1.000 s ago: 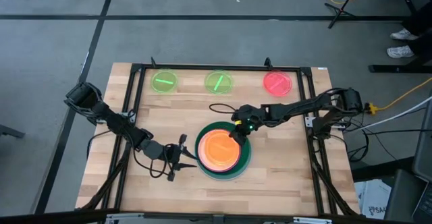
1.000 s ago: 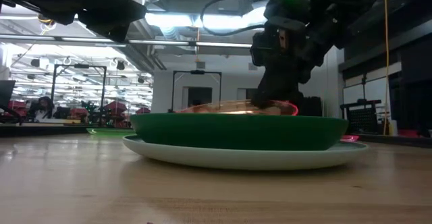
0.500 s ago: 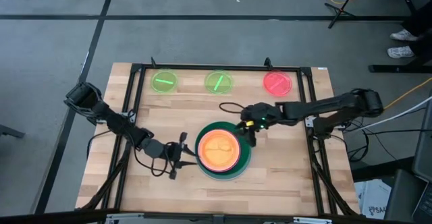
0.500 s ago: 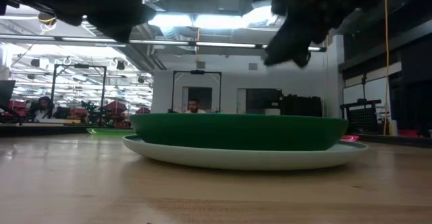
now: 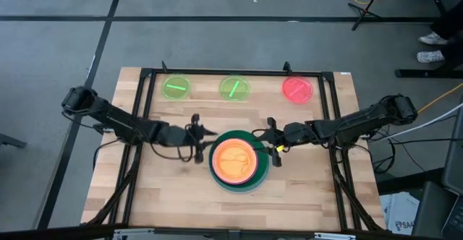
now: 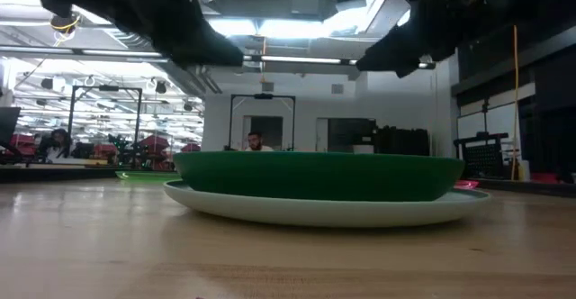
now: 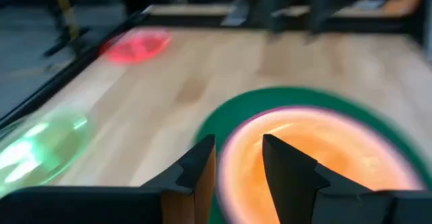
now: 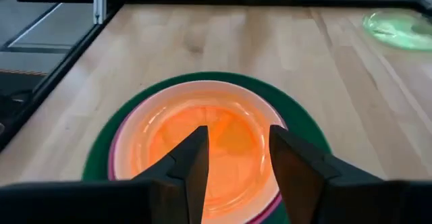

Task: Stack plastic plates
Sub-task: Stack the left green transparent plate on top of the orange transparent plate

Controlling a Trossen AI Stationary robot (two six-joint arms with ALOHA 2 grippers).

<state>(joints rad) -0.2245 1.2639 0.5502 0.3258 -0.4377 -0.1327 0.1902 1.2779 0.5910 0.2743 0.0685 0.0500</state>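
Note:
A stack of plates [image 5: 234,160] sits mid-table: a light blue plate [image 6: 324,211] lies on the wood, a dark green one [image 6: 315,175] on it, then magenta and peach rims, with the orange plate [image 8: 202,143] on top. Two lime-green plates [image 5: 176,88] [image 5: 234,88] and a red-pink plate [image 5: 297,89] lie flat along the far edge. My left gripper [image 5: 200,144] hovers open just left of the stack, and its wrist view shows the fingers [image 7: 237,143] apart. My right gripper [image 5: 271,143] hovers open just right of the stack [image 8: 237,133].
A black metal frame [image 5: 231,72] runs along the table's far edge and down both sides. Bare wood lies between the stack and the far row of plates, and along the near edge. Beyond the table, a person's shoes [image 5: 432,46] show on the floor.
My right gripper has let go of the orange plate, which was tilted on the stack and now lies flat in it, and has risen and drawn back toward the table's right edge. My left gripper has swung from the stack's near-left side toward the far edge.

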